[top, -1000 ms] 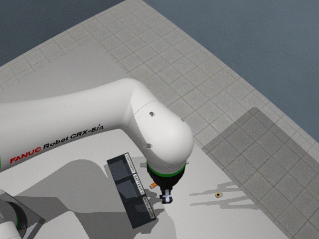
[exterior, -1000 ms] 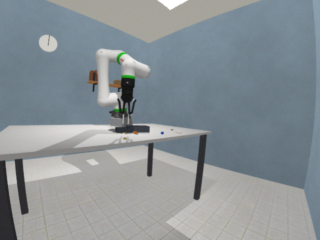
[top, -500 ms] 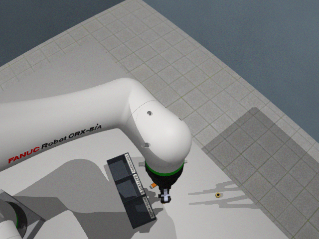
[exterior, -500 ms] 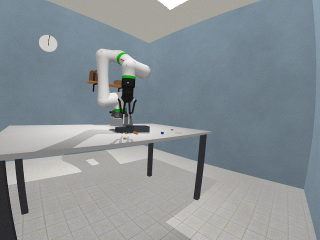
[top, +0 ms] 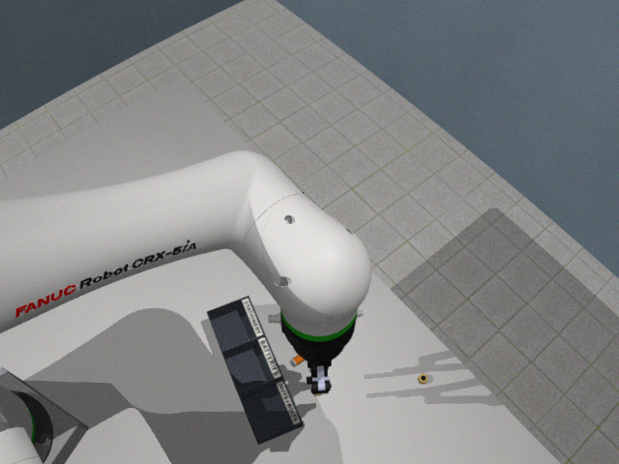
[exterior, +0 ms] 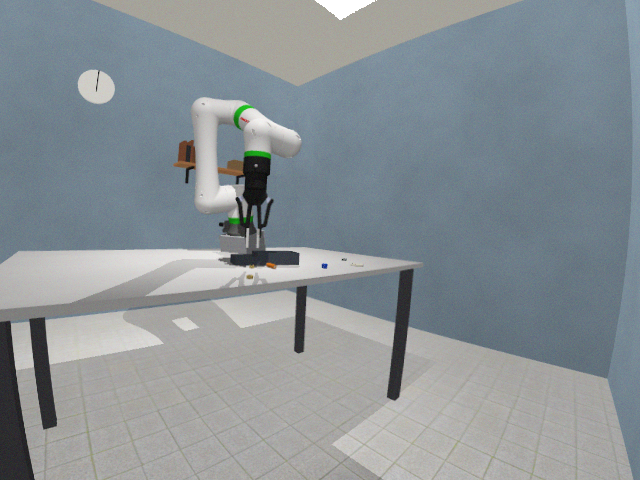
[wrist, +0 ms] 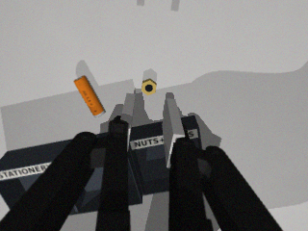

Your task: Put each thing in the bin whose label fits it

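Three labelled bins (top: 234,331), two brass nuts (top: 422,378), one orange battery (top: 297,359).

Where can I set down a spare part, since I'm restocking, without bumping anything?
Free: the table patch between the gripper and the far brass nut. Crowded: along the bins' label side, where the orange battery, a second nut and the gripper bunch.

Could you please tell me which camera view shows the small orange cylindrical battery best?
The wrist view: the orange cylindrical battery lies whole and large. The top view leaves just an end visible beneath the arm; the exterior view shows an orange speck.
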